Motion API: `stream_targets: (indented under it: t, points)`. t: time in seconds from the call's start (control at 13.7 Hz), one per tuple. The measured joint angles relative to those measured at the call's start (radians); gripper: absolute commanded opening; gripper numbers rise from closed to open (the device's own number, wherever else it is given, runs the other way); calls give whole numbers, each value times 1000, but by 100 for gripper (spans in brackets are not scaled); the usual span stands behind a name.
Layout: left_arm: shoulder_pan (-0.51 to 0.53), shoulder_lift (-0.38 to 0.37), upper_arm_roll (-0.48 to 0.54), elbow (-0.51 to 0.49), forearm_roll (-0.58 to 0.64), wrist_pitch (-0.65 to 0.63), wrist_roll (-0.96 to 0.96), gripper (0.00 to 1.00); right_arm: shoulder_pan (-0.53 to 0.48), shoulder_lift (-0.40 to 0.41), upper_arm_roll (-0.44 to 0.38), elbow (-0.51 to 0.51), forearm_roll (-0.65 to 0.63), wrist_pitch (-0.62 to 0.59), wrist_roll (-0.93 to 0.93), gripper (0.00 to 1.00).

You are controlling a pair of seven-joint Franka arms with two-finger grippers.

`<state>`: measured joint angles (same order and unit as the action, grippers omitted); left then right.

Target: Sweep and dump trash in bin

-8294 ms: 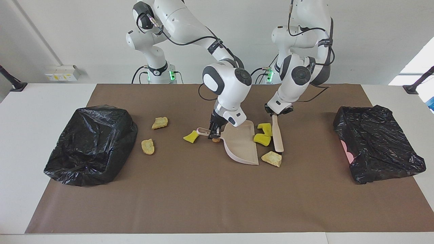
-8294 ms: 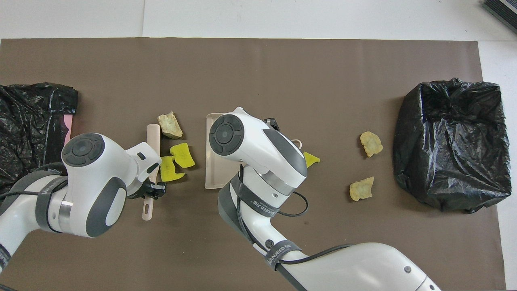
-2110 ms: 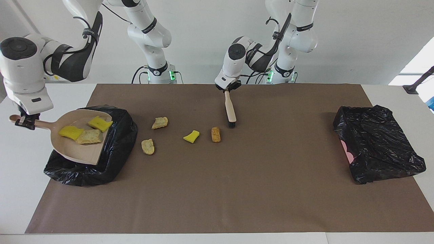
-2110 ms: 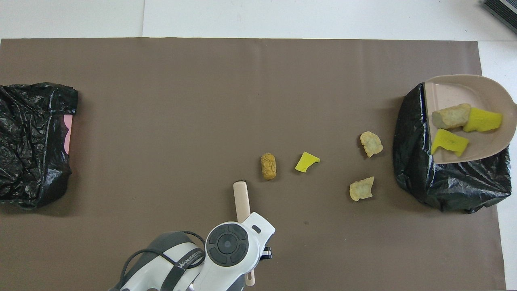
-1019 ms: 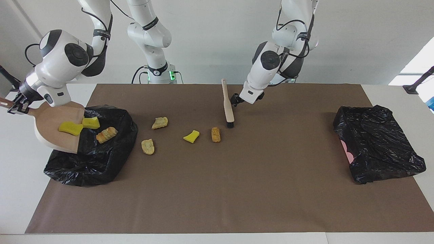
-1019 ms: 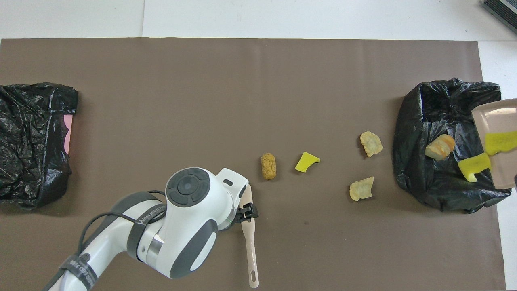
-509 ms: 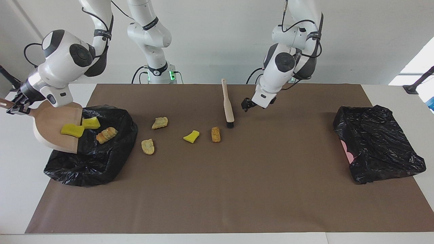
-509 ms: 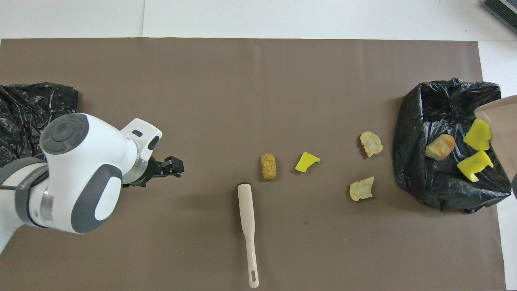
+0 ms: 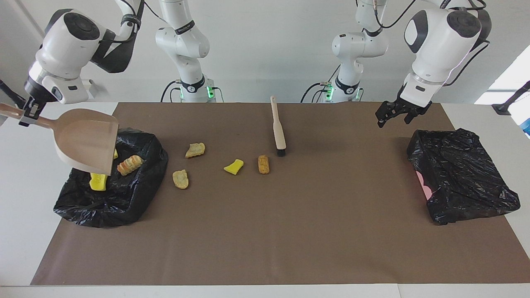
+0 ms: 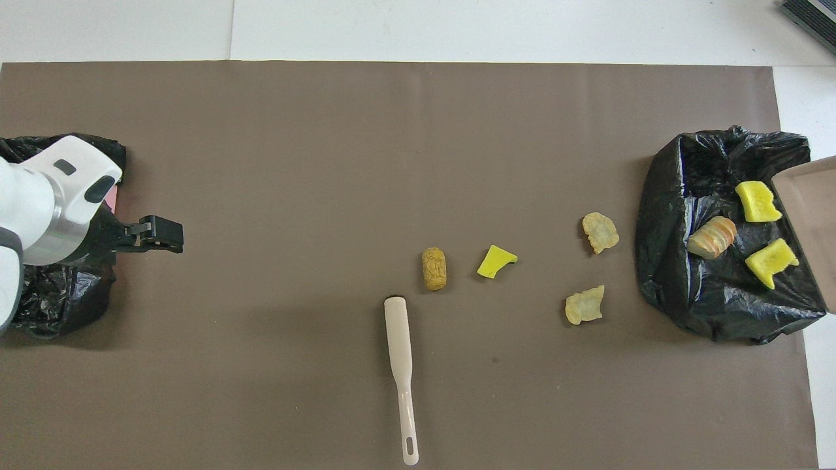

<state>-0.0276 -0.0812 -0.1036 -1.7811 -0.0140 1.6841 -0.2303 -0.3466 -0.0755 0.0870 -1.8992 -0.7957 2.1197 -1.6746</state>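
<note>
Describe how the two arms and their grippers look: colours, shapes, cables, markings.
Both arms are glossy white with rounded joints capped by dark grey discs. Black cables, strapped with black bands, loop along them. The bases glow green. The left gripper and right gripper are black.

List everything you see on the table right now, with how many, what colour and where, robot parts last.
Trash in bin: three, two yellow, one tan, inside the right arm's end bin.
Trash on mat: four, one yellow, three tan-brown, between brush and that bin.
Brush: one, cream, lying mid-mat, nearer the robots than the trash.
Second bin: one, black, left arm's end.
Dustpan: one, pinkish-tan, tilted over the first bin.
Right gripper: shut on the dustpan's handle.
Left gripper: open, empty, over the mat by the second bin.
</note>
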Motion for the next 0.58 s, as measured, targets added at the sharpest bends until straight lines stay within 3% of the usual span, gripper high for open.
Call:
stream_targets:
  t: [0.29, 0.58]
  points:
    - [0, -1, 0, 113, 7, -41, 23, 100, 42, 0, 11, -2, 253, -80, 41, 0]
    - [19, 3, 8, 119, 7, -46, 81, 100, 164, 2, 16, -4, 367, -220, 333, 0]
